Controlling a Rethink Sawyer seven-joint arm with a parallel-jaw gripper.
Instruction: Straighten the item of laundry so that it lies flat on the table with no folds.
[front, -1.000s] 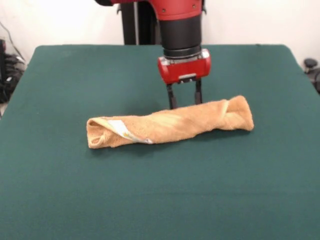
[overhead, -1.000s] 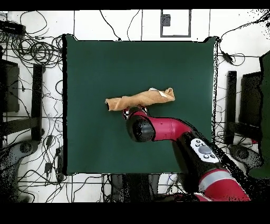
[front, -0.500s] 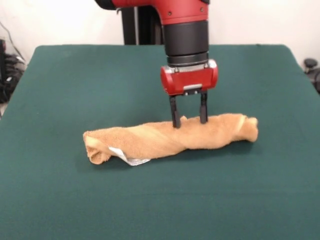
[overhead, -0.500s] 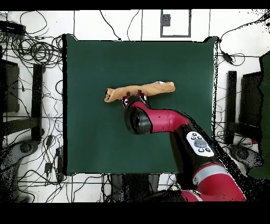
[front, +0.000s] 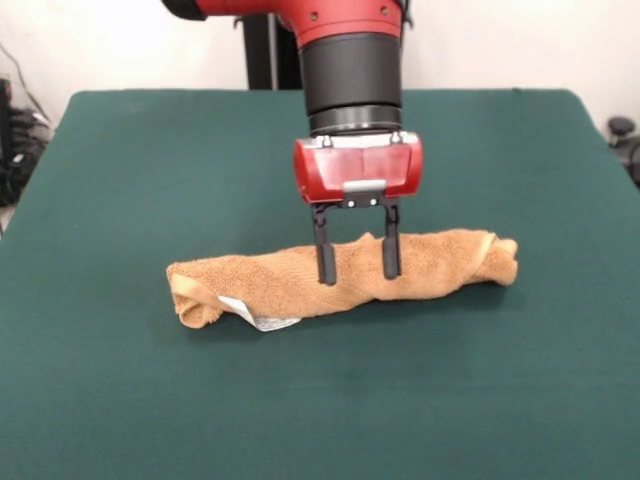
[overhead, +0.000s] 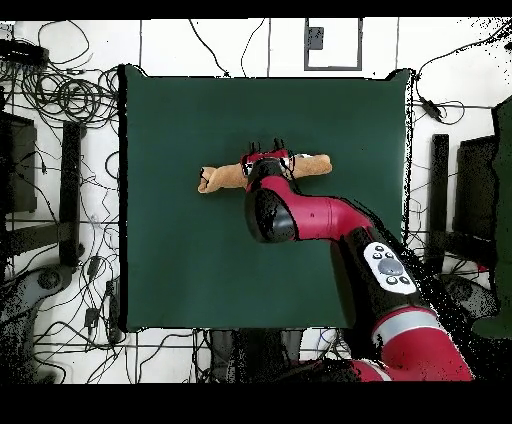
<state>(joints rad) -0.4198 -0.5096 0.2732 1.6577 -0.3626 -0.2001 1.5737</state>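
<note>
The item of laundry (front: 260, 285), an orange-tan towel, lies twisted into a long roll across the middle of the green table (front: 150, 160), with its white label (front: 255, 318) showing low near its left end. My gripper (front: 358, 270) is open, and its two black fingers hang in front of the roll's middle, on the side away from the pedestal. I cannot tell whether they touch the towel. In the overhead view my gripper (overhead: 266, 150) pokes out just past the towel (overhead: 222, 178), and the arm covers the towel's middle on the table (overhead: 180, 260).
The robot's pedestal (front: 270, 50) stands behind the table's far edge. Cables (overhead: 60, 100) and dark equipment (overhead: 470, 200) lie on the floor around the table. A black object (front: 620, 128) shows at the right edge.
The towel rolled toward the front camera, turning its label downward. My open gripper crossed over the roll from the pedestal side to the camera side and shifted a little left.
</note>
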